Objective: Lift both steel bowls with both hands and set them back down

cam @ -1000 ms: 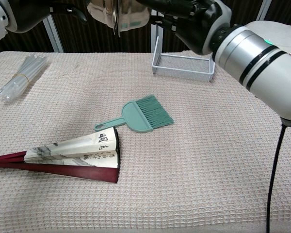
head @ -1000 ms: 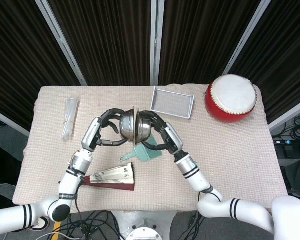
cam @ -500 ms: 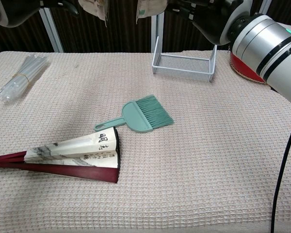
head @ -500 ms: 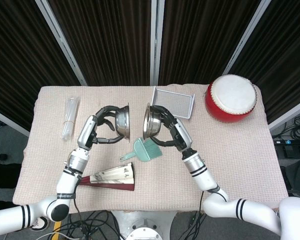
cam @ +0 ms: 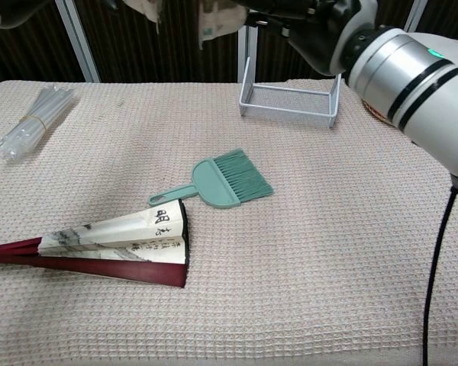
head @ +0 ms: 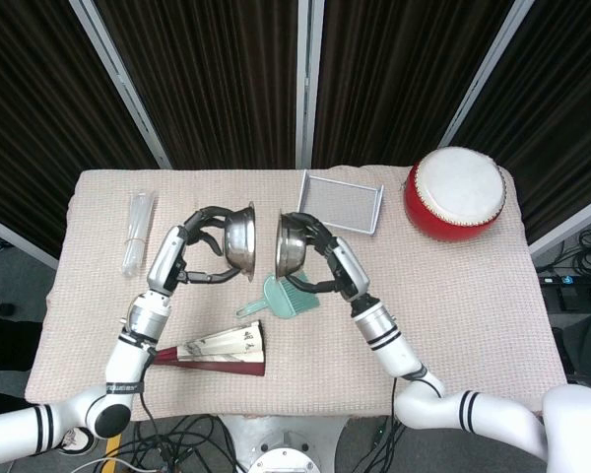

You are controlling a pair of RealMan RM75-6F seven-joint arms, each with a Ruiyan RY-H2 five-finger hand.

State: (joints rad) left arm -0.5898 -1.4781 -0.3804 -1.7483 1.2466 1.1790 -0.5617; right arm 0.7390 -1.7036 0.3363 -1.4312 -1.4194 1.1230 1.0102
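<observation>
Both steel bowls are off the table, held up at frame center in the head view, just above the green brush. Left hand [head: 199, 248] has its fingers curled around the back of the left bowl [head: 240, 236], gripping it tipped on its side with the opening facing right. Right hand [head: 320, 258] grips the right bowl [head: 288, 244] the same way, fingers wrapped over its outer side, opening facing left. The two rims face each other with a narrow gap, not touching.

In the chest view only the bowls' lower edges show at the top of the frame, with the right forearm [cam: 412, 84] filling the upper right.

On the table: green brush [cam: 225, 181] at center, folded paper fan [cam: 107, 244] lower left, bundle of clear tubes [cam: 27, 120] upper left, wire tray [cam: 290, 95] upper center lying flat, red drum [head: 456, 193] upper right in the head view.
</observation>
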